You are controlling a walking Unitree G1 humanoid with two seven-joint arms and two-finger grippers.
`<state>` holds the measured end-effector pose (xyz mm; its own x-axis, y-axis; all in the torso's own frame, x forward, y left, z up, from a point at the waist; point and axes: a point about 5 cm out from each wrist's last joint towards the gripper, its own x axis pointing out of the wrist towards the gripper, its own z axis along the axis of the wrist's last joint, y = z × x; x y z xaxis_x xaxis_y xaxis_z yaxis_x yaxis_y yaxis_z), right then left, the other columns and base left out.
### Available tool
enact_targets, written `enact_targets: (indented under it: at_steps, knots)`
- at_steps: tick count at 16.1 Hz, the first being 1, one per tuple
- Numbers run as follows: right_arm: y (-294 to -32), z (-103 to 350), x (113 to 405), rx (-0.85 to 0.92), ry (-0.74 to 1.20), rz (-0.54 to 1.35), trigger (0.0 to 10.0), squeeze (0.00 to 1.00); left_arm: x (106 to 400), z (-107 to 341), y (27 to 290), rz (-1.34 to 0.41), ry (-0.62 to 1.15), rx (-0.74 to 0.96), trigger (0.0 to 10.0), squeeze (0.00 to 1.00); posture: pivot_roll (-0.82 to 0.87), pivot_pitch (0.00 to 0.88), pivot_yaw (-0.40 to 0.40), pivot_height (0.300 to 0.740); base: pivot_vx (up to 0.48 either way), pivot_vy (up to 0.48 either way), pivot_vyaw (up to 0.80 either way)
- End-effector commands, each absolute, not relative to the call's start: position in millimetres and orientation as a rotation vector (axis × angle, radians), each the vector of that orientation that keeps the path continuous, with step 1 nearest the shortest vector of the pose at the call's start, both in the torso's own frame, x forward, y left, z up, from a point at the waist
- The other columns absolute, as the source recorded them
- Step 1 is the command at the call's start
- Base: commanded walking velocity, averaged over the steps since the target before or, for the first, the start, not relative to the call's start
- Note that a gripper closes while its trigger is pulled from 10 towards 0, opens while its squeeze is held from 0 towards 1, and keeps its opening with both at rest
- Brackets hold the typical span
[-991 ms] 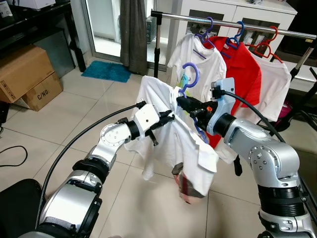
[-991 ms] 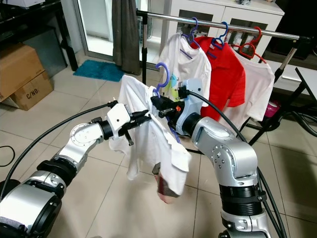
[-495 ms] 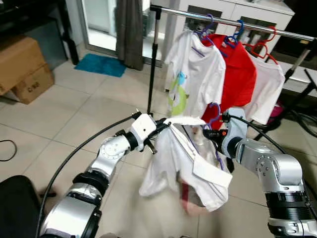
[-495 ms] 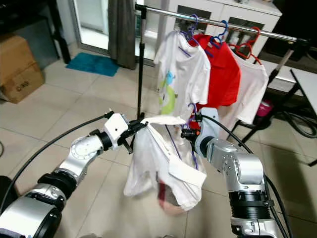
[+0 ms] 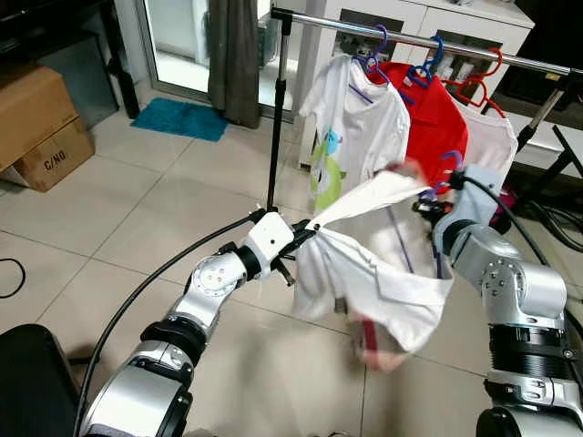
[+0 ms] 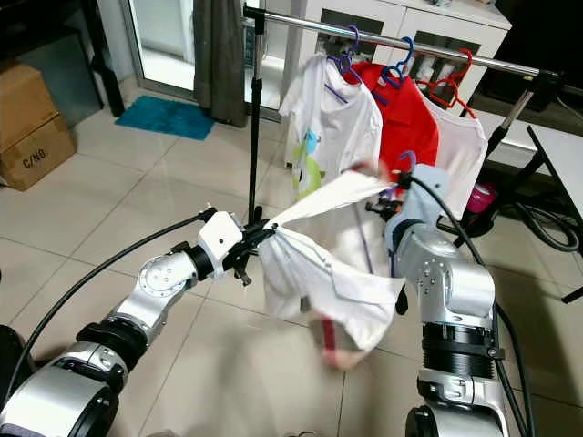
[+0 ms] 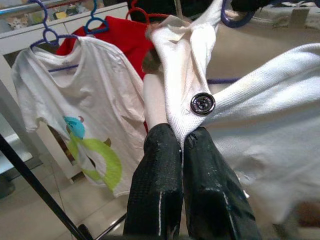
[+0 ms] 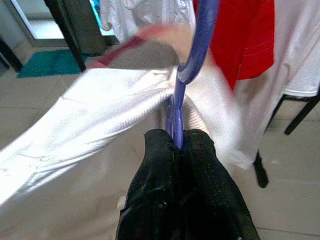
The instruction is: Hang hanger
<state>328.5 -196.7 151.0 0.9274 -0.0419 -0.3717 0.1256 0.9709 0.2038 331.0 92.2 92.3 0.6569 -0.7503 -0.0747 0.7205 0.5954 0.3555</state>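
In front of the rack [image 5: 428, 38], head views: left gripper [image 5: 297, 238] clenched on the white shirt [image 5: 383, 273], stretched across to the right gripper [image 5: 428, 202], which grips the blue hanger [image 5: 448, 166] below the rail. Shirt sags between them, blurred. Hung white tee [image 5: 360, 118] and red shirt [image 5: 446, 114] behind. Left wrist view: fingers [image 7: 160, 190] pinch shirt fabric by a button [image 7: 202, 103]. Right wrist view: fingers [image 8: 162, 170] closed on the hanger's stem.
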Motion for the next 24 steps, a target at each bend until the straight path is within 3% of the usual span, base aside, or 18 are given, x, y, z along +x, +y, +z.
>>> enact_targets:
  at_steps: [1,2,5,9,13,16,18,21,22,24]
  knots:
    - [-194.2,154.9,329.9,0.237,0.367,-0.052,10.0,0.00,333.6,97.1,88.9,-0.857,-0.097,0.389,0.0,0.00,-0.20,0.000,-0.118,0.740,0.000,0.000,0.00]
    - [-172.8,146.7,324.5,0.180,0.448,0.133,10.0,0.00,334.0,97.4,89.3,-0.857,-0.095,0.390,0.0,0.00,-0.20,0.000,-0.116,0.740,0.000,0.000,0.00]
    - [-152.2,128.5,305.6,0.093,0.584,0.332,10.0,0.00,335.9,99.2,91.1,-0.849,-0.093,0.391,0.0,0.00,-0.19,0.000,-0.112,0.740,0.000,0.000,0.00]
    - [-164.5,122.2,297.7,-0.015,0.653,0.373,10.0,0.00,338.1,101.8,92.3,-0.839,-0.095,0.390,0.0,0.00,-0.20,0.000,-0.103,0.740,0.000,0.000,0.00]
    - [-170.5,131.2,302.8,-0.010,0.616,0.337,10.0,0.00,338.7,102.4,91.0,-0.844,-0.093,0.394,0.0,0.00,-0.20,0.000,-0.100,0.740,0.000,0.000,0.00]
    - [-152.6,135.6,298.3,0.021,0.582,0.490,10.0,0.00,339.1,103.1,90.7,-0.845,-0.095,0.394,0.0,0.00,-0.20,0.000,-0.099,0.740,0.000,0.000,0.00]
    - [-157.7,126.9,301.6,-0.039,0.585,0.400,10.0,0.00,339.2,102.9,91.0,-0.843,-0.093,0.396,0.0,0.00,-0.20,0.000,-0.099,0.740,0.000,0.000,0.00]
    - [-170.2,143.2,317.2,0.040,0.435,0.224,10.0,0.00,338.8,100.8,91.3,-0.850,-0.076,0.403,0.0,0.00,-0.20,0.000,-0.091,0.740,0.000,0.000,0.00]
    - [-155.5,146.4,313.0,0.050,0.433,0.356,10.0,0.00,338.1,99.5,90.0,-0.863,-0.067,0.405,0.0,0.00,-0.20,0.000,-0.091,0.740,0.000,0.000,0.00]
    - [-154.1,149.3,314.3,0.047,0.402,0.336,10.0,0.00,337.4,98.6,88.5,-0.873,-0.064,0.404,0.0,0.00,-0.20,0.000,-0.093,0.740,0.000,0.000,0.00]
